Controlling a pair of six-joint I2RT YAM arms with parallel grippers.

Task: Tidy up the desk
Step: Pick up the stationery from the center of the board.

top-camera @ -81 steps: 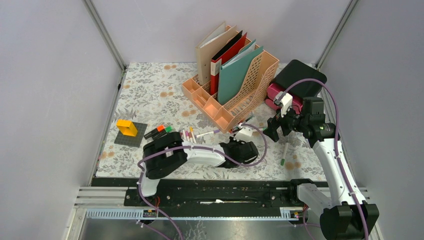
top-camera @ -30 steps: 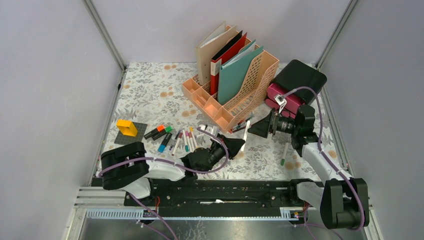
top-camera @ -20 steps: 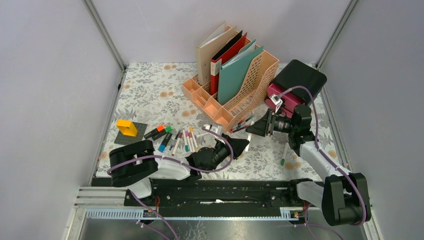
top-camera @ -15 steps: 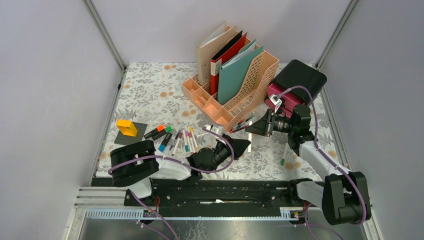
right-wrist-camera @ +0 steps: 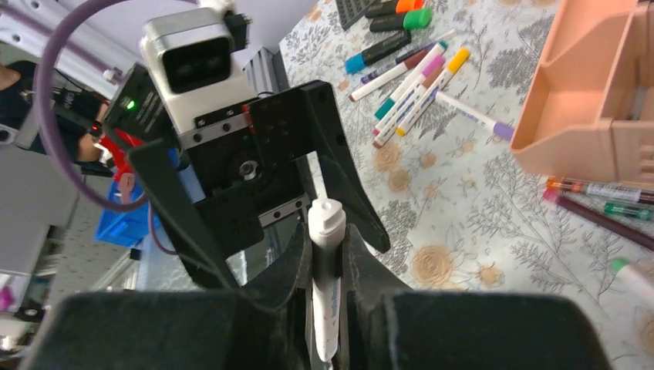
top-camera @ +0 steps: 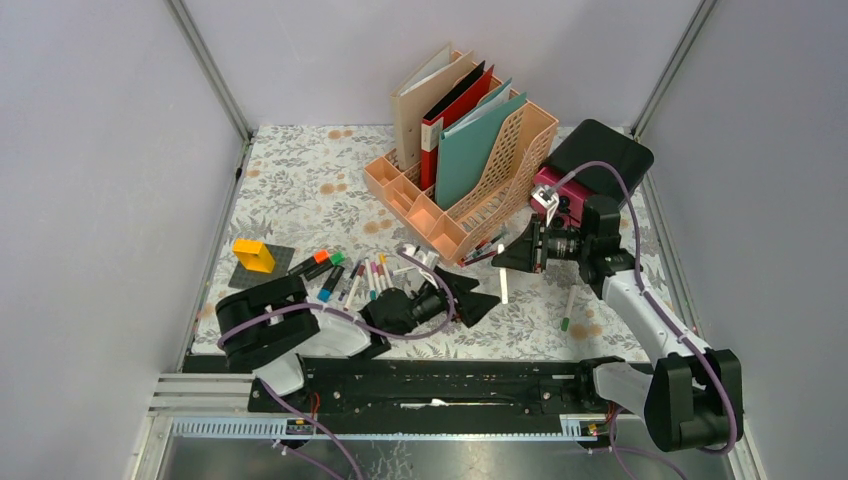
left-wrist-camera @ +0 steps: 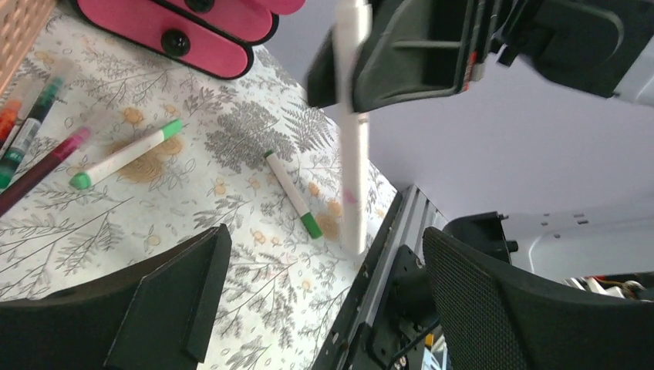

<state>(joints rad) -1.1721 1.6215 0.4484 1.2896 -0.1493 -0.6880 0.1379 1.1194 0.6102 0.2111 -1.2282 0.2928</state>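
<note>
In front of the peach file rack [top-camera: 480,170], the right end effector [top-camera: 508,258] pinches a white marker [top-camera: 503,288] above the table [top-camera: 300,180]; the left end effector [top-camera: 480,293] gapes wide, empty.

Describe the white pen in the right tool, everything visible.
The pen is a slim white marker, plastic by its look, with a rounded end and faint pink and blue marks on the barrel. The right tool is shut on part of it, holding it roughly level in the air above the desk, one end free. The open left tool sits just beside that free end and looks clear of it. Nothing else touches it.
</note>
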